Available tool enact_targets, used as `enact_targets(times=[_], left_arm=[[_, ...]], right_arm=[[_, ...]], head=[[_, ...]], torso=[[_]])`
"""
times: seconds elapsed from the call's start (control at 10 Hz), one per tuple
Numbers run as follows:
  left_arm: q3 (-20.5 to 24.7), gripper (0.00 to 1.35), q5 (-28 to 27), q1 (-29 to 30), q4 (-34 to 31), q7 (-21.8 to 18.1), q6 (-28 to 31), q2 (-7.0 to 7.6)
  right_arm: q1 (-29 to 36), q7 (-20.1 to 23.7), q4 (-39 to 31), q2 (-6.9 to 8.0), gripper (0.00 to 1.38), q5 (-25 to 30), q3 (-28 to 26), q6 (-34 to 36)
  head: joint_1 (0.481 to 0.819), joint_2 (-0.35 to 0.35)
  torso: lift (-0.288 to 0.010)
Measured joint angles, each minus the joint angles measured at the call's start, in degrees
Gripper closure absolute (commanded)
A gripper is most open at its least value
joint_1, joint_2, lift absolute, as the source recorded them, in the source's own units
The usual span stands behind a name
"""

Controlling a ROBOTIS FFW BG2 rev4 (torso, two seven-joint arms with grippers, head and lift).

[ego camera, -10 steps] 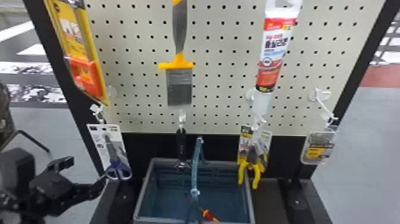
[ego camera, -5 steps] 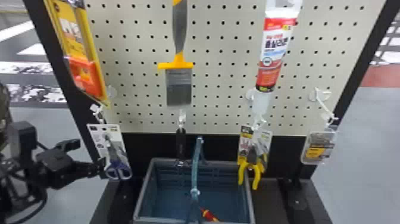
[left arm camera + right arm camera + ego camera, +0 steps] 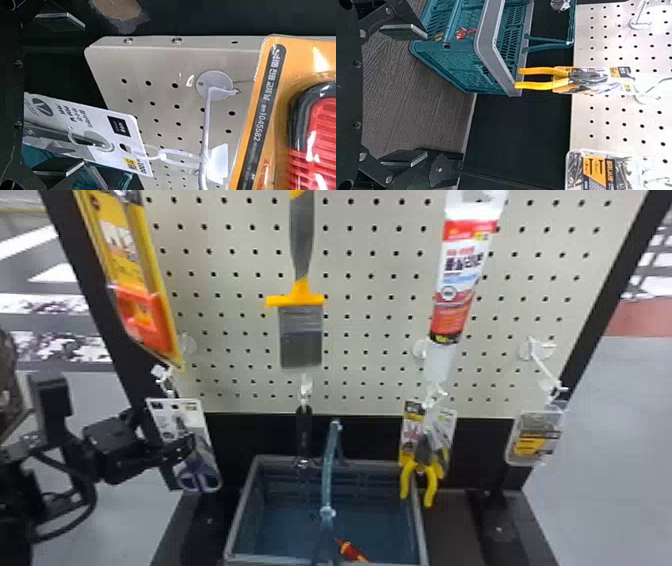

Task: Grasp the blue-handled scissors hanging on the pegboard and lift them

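Holds the left claw (image 3: 167, 430) spread open right by the blue-handled scissors (image 3: 199, 469), low on the head view's left side of the pegboard (image 3: 235, 345). Shows the scissors' white card (image 3: 105, 122) between the black fingers (image 3: 61, 19) in the left wrist view, hanging from a white hook (image 3: 206, 122). Can't tell about touching. Has the right claw (image 3: 425, 95) spread open too.

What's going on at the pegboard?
The left hand of the robot is going for the blue-handled scissors: it is open, with their card showing between its fingers, not yet gripped. The card hangs from its white hook. The right hand is open and empty.
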Motion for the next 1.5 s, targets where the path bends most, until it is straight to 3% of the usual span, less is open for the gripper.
enact_targets(times=[0.1, 0.2, 0.3, 0.6, 1.5], left_arm=[[0.1, 0.13, 0.3, 0.1, 0.0, 0.0, 0.1, 0.07], [0.3, 0.35, 0.5, 0.3, 0.0, 0.0, 0.1, -0.07], [0.3, 0.71, 0.7, 0.4, 0.0, 0.0, 0.2, -0.15], [-0.2, 1.09, 0.4, 0.4, 0.0, 0.0, 1.6, 0.02], [-0.6, 1.16, -1.6, 1.1, -2.8, 0.6, 2.7, -0.74]], right_arm=[[0.0, 0.1, 0.1, 0.00, 0.23, 0.0, 0.0, 0.0], [-0.1, 0.2, 0.1, 0.00, 0.23, 0.1, 0.0, 0.0], [0.0, 0.2, 0.2, 0.00, 0.23, 0.1, 0.0, 0.0], [-0.1, 0.2, 0.3, 0.00, 0.23, 0.1, 0.0, 0.0], [0.0, 0.2, 0.3, 0.00, 0.23, 0.1, 0.0, 0.0]], head=[[0.549, 0.000], [0.549, 0.000], [0.549, 0.000], [0.549, 0.000], [0.549, 0.000]], torso=[[-0.100], [-0.100], [-0.100], [-0.100], [-0.100]])
